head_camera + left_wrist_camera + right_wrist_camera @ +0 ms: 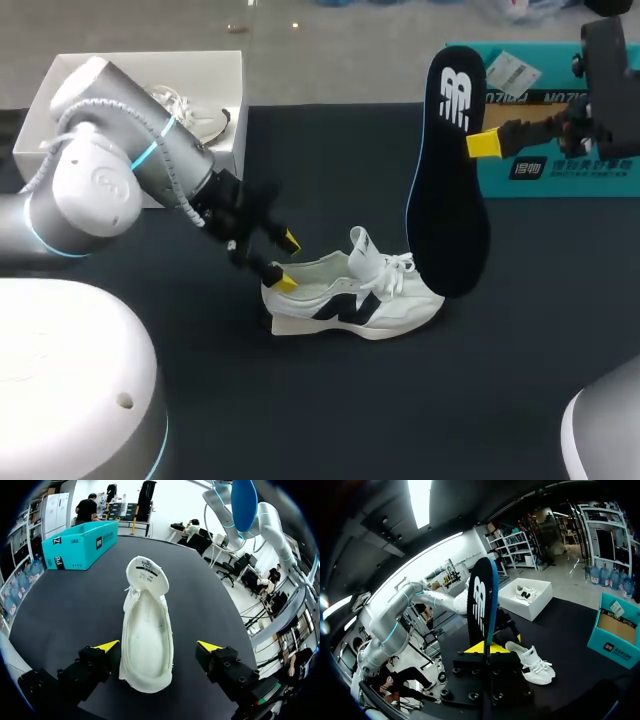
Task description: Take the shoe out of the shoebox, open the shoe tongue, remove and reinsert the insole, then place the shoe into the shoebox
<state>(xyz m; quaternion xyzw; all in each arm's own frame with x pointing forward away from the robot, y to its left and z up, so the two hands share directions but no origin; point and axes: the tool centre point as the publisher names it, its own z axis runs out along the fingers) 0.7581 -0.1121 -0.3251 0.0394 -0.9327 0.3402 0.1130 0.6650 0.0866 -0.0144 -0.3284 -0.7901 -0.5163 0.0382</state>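
Note:
A white shoe (355, 295) with a black side mark lies on the dark table, toe to the right. My left gripper (288, 262) is at its heel, open, one yellow tip on each side. The left wrist view looks into the empty shoe (147, 635) lying between the spread fingers of the left gripper (159, 646). My right gripper (485, 143) is shut on the edge of the black insole (447, 190), which hangs upright above the shoe's toe. From the right wrist, the insole (482, 610) stands on edge in the right gripper (485, 647), with the shoe (532, 662) below.
A white shoebox (225, 70) at the back left holds a second shoe (195, 115). A teal box (560, 165) stands at the back right, also seen as the teal box (82, 545) ahead of the left gripper.

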